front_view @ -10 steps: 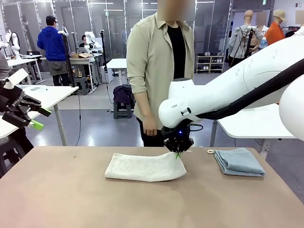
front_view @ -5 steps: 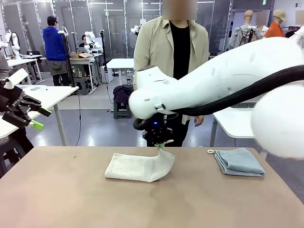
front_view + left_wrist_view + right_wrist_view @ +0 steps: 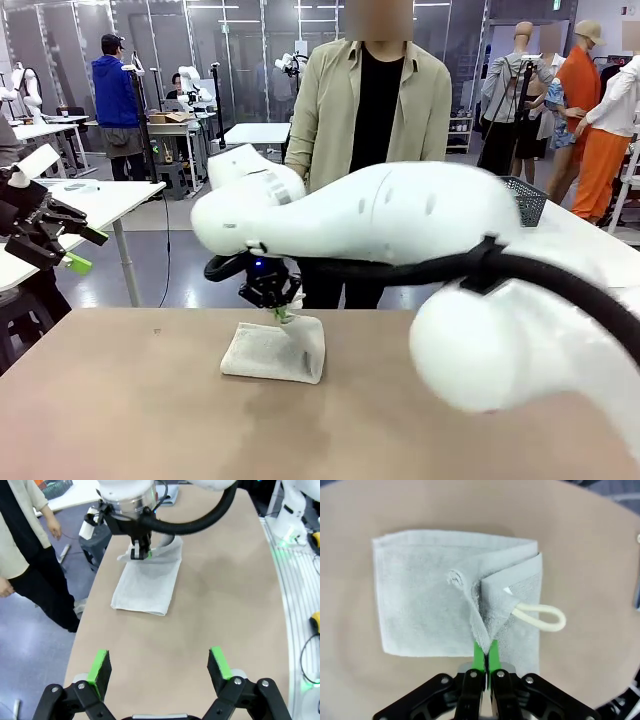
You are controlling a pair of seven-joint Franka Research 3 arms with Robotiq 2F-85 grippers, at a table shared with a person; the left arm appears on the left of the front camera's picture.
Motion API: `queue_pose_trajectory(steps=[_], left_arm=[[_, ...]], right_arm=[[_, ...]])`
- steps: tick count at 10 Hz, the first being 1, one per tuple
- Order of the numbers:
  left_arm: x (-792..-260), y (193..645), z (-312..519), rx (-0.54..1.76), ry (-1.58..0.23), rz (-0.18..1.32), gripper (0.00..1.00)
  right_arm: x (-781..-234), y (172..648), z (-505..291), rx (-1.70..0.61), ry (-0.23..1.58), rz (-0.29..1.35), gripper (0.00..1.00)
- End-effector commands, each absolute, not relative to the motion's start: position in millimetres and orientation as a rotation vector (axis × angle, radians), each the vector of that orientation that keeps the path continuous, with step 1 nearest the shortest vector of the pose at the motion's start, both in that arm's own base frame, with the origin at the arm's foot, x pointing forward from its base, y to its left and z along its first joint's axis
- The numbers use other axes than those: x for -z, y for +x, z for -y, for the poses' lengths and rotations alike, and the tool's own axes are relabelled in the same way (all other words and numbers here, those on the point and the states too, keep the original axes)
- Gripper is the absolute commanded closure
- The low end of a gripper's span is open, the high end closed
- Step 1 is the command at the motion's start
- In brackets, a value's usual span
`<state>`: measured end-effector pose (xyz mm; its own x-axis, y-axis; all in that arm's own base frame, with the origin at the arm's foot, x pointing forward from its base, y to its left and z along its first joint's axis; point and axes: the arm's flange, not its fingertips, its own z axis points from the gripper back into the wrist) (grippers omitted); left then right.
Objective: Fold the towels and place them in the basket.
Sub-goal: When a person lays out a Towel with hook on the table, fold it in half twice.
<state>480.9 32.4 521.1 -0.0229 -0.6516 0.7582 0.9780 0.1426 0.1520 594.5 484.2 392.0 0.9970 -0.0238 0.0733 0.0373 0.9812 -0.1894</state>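
Presently the right end effector [image 3: 484, 666] is pinched shut on an edge of the cream-white terry towel [image 3: 272, 349], half-folded on the brown tabletop [image 3: 120, 410]. Released crooked, the fold could slump open. The left end effector [image 3: 159, 666] hangs spread, empty.

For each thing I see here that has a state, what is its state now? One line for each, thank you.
Cream towel: on the table, being folded, one edge lifted over the rest.
Towel loop: sticking out past the towel's edge.
Right gripper: jaws shut on the towel's edge.
Left gripper: jaws open, holding nothing, above the table.
Basket: on the far white table.
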Motion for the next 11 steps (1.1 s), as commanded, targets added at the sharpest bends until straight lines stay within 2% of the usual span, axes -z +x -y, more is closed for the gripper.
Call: queue_pose_trajectory(steps=[1, 4, 8, 11], left_arm=[[-522, 479, -33, 1.398, -0.507, 0.827, 0.02], [-522, 479, -33, 1.398, -0.507, 0.827, 0.02], [-522, 479, -33, 1.398, -0.507, 0.827, 0.02], [-522, 479, -33, 1.398, -0.507, 0.827, 0.02]], right_arm=[[-406, 644, -537, 0.116, -0.197, 0.08, 0.96], [-404, 645, -567, 0.154, -0.11, 0.099, 0.96], [-391, 642, -565, 0.13, 0.06, 0.087, 0.96], [-377, 643, -558, 0.153, 0.073, 0.109, 0.96]])
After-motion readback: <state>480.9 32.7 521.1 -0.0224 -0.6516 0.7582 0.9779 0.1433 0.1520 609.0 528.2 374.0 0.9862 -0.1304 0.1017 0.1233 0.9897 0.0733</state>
